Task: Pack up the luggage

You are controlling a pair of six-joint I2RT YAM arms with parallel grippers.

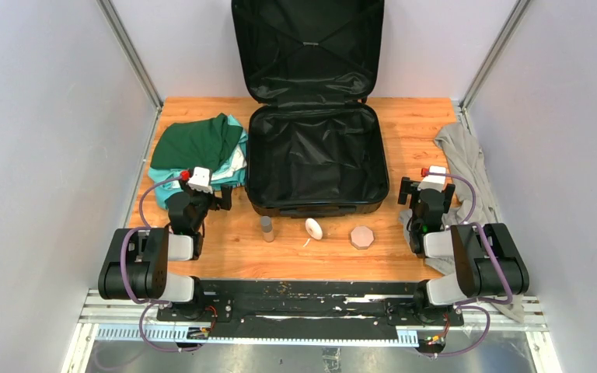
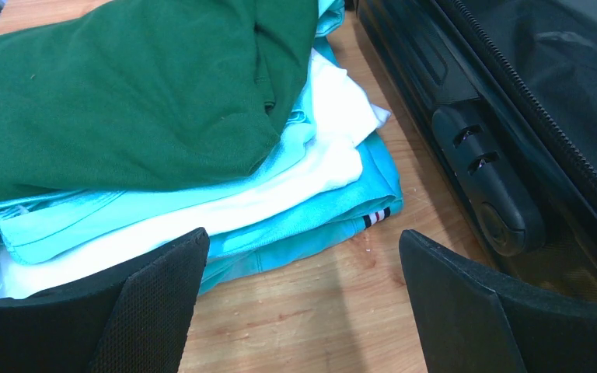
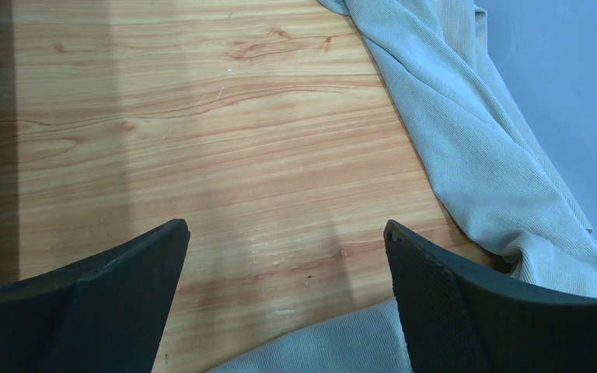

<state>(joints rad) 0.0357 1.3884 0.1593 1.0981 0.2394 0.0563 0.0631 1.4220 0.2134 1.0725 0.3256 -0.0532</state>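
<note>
My fingers (image 2: 155, 311) are black, and so is the suitcase (image 1: 315, 155). I see a green shirt (image 2: 124, 93), a white shirt (image 2: 334, 132), a blue-green shirt (image 2: 319, 225), a grey cloth (image 3: 474, 140) and a brown wood table (image 3: 202, 116).

One black suitcase (image 1: 311, 155), far of centre. One stack of folded garments (image 1: 198, 151) on the left: one dark green garment (image 2: 124, 93) on top, one white garment (image 2: 334, 159) below, then turquoise layers (image 2: 334, 214), exact count unclear. One pale grey garment (image 1: 462, 155) on the right. Three small items near the suitcase front: one grey cylinder (image 1: 267, 228), one white oval piece (image 1: 313, 228), one pinkish many-sided block (image 1: 362, 236). Two grippers: left gripper (image 2: 301, 249), right gripper (image 3: 284, 233).
</note>
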